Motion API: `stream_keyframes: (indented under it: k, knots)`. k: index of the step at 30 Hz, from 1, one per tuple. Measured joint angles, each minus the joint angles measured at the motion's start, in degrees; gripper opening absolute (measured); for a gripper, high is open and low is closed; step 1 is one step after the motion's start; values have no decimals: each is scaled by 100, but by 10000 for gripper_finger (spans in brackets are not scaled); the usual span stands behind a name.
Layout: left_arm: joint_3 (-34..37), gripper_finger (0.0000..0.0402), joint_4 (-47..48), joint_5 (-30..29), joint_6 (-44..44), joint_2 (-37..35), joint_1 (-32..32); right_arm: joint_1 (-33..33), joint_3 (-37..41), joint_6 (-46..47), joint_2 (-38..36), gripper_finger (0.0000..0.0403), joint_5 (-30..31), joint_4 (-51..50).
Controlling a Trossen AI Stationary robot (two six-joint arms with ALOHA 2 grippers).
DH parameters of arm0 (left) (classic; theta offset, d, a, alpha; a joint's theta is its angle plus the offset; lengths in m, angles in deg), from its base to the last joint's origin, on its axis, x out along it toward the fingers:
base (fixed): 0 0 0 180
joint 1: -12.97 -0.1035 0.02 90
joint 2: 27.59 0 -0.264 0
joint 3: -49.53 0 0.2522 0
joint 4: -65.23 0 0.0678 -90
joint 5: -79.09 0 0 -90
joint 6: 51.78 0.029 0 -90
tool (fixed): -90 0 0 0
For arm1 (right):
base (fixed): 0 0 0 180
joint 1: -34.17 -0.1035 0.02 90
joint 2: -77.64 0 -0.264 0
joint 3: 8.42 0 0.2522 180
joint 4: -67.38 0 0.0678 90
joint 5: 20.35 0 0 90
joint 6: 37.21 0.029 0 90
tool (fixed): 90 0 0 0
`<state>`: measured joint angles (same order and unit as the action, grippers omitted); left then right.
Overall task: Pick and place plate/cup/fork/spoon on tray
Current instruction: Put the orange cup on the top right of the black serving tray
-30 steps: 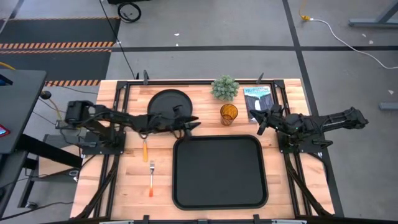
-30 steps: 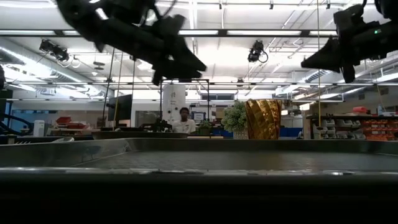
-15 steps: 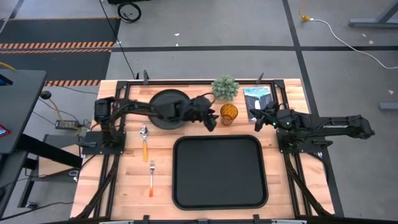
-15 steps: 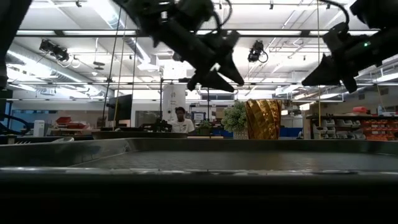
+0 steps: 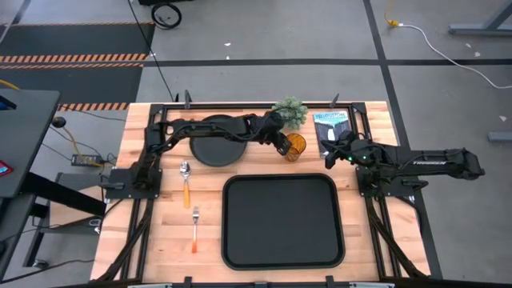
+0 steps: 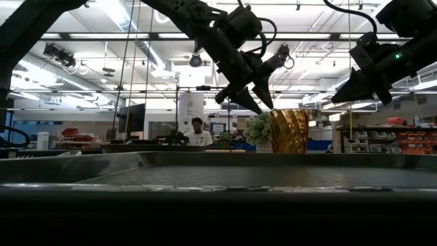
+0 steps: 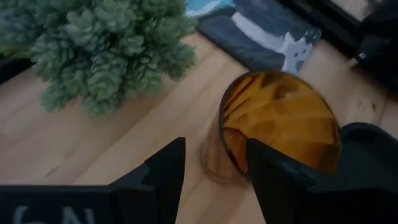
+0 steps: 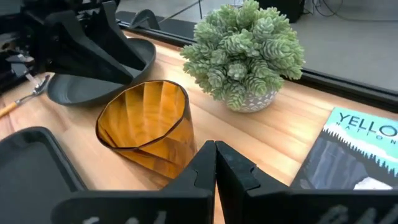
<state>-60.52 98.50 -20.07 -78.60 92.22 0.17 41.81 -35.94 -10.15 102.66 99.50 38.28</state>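
Left pincer (image 5: 286, 146) stretched over plate (image 5: 210, 144), open beside cup (image 5: 294, 147); right pincer (image 5: 327, 152) closed

"YELLO" on the booklet (image 8: 364, 146)

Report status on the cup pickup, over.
Left gripper open, at the cup. Right gripper shut, waiting beside it. Tray bare. Potted plant close behind cup.

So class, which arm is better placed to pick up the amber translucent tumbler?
Left: the left gripper hangs open right at the amber translucent tumbler; the right gripper is shut, farther off.
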Motion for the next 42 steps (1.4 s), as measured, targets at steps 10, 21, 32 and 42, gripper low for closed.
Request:
stream_keyframes:
  k: [10,21,32,42]
  knots:
    - [-15,179,-423,-55,-255,-2,180,0,0,-204,12,16,1,24]
    - [-102,178,-283,-410,-204,-11,133,2,0,-499,10,16,65,73]
    - [-102,178,-133,-625,-58,-7,304,2,0,-438,10,16,60,207]
    - [-99,178,219,-764,-75,-7,308,2,0,-410,10,16,45,302]
